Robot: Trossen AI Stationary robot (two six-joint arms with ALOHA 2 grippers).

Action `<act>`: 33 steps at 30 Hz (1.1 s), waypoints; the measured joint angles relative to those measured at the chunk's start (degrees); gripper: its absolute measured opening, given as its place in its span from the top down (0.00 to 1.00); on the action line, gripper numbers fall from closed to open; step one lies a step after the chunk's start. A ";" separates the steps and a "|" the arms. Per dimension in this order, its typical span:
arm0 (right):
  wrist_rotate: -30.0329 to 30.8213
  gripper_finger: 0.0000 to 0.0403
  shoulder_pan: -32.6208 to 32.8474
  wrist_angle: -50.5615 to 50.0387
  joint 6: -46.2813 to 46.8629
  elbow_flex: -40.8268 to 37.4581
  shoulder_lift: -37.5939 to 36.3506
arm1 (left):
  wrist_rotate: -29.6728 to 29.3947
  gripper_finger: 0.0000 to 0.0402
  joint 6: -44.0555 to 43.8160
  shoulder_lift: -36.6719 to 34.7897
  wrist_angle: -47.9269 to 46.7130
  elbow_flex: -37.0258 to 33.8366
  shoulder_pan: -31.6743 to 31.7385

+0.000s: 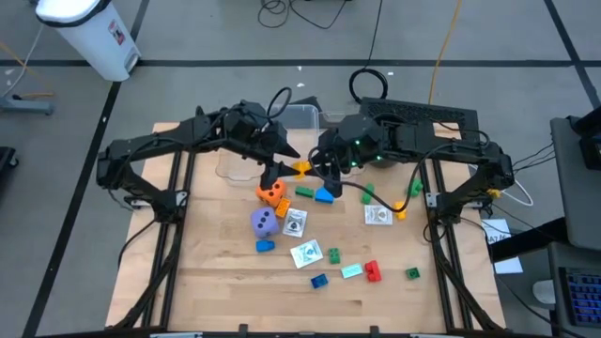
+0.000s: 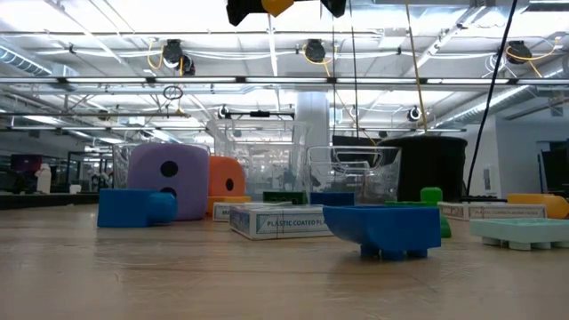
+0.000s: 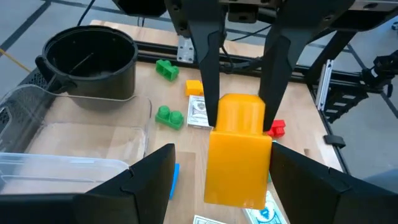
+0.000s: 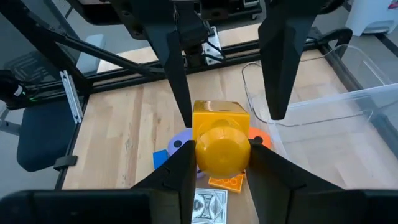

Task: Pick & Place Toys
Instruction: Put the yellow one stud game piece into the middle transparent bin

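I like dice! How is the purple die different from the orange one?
The purple die is purple, and the orange die is orange. The orange die sits farther back, nearer the clear tub; the purple die sits closer to the table's front, by a blue block. From table height, the purple die hides part of the orange die. Both are dotted cubes resting on the table, and neither is held.
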 joint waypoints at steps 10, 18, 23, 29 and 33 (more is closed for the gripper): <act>-0.23 0.73 0.12 1.73 -0.51 -0.02 0.00 | 3.48 0.36 -0.51 -0.02 -0.26 0.00 0.75; -0.26 0.73 0.12 4.25 -1.10 -0.02 0.00 | 4.44 0.36 -0.71 -0.02 -0.35 0.00 0.75; -0.26 0.73 0.12 4.00 -1.12 -0.02 0.00 | 4.42 0.36 -0.85 -0.02 -0.35 0.00 0.75; -0.21 0.73 0.12 3.86 -1.10 -0.02 0.00 | 4.51 0.42 -1.13 -0.02 -0.33 0.00 0.73; 0.01 0.73 0.11 3.74 -1.10 -0.02 0.00 | 4.78 0.55 -1.10 -0.02 -0.20 -0.02 0.71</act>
